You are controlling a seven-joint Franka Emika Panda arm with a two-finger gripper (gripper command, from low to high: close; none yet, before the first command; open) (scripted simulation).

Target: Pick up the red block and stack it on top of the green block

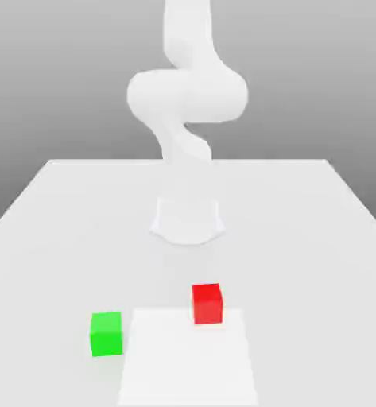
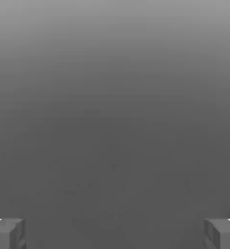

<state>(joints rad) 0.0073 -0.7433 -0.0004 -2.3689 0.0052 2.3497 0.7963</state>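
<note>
The red block [image 1: 207,304] stands on the white table [image 1: 302,238] near the front, a little to the exterior view's right of centre. The green block [image 1: 106,333] rests on the table to its left and slightly nearer the front, about a hand's width away. Both cubes sit upright and apart. In the hand view my gripper [image 2: 115,234] is open, its grey fingertips [image 2: 9,233] set wide with nothing between them and plain grey background beyond. Neither block appears in the hand view.
The white arm [image 1: 187,95] rises from its round base [image 1: 187,219] at the table's middle, behind the blocks. A brighter white rectangular patch [image 1: 191,366] lies at the table's front; the red block stands at its far edge, the green block beside its left edge.
</note>
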